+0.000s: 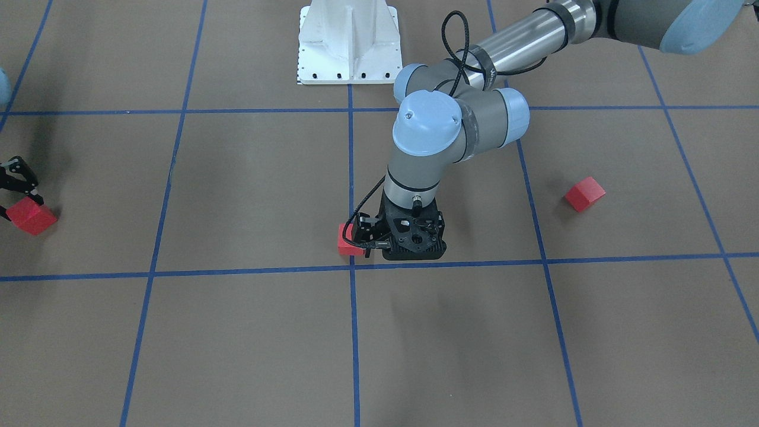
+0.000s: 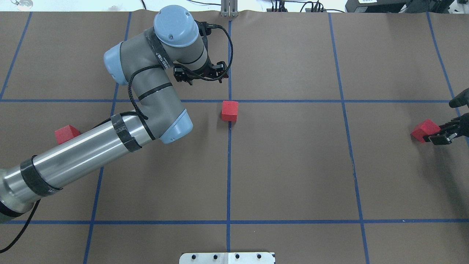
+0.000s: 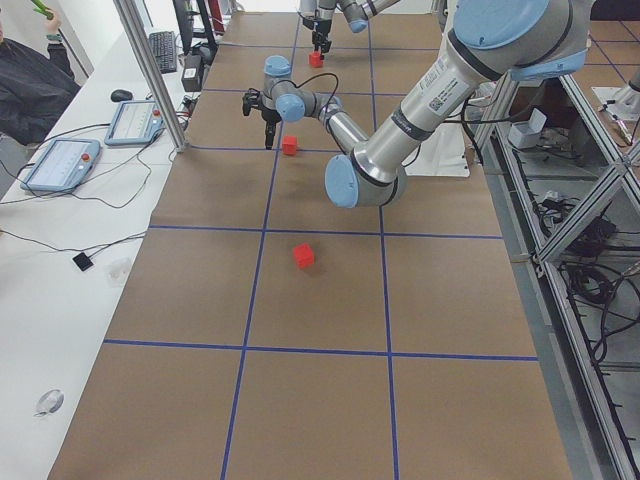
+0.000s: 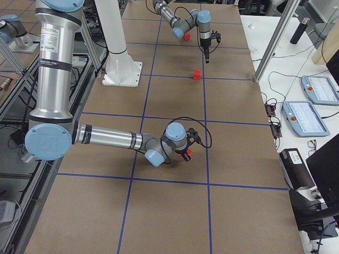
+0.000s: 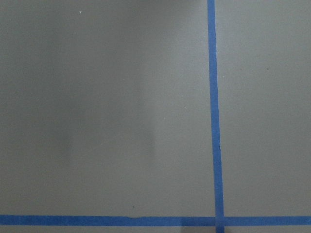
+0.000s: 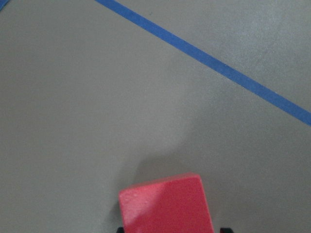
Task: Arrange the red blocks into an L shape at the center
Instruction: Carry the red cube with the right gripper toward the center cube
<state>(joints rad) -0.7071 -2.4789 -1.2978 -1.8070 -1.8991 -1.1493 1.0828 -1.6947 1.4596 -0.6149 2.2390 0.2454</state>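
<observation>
nearest the robot, a white base plate (image 2: 227, 258) sits at the edge of the brown tabletop (image 2: 293, 165), which is gridded with blue tape lines (image 2: 293, 221).

three red blocks lie on the tabletop, all apart from one another. the left red block (image 2: 66, 134) sits alone far out on the robot's left, partly hidden in the overhead view by the left arm's silver tube. the right red block (image 2: 424, 130) is far out on the robot's right and turned askew to the grid. the right gripper (image 2: 436, 132) is down at this block, with its fingers (image 2: 438, 139) on either side of it. in the right wrist view the block fills the bottom of the frame, with a dark tip just outside each lower corner. i cannot tell whether the fingers press on it or stand just off it.

further out, the middle red block (image 2: 229, 110) lies across the central tape line, just on the robot's side of the center (image 2: 229, 101).

beyond the center, the left gripper (image 3: 268, 143) hangs pointing down above the tabletop, apart from the middle red block. its wrist view shows only tabletop and the tape crossing, and i cannot tell how wide its fingers are.
</observation>
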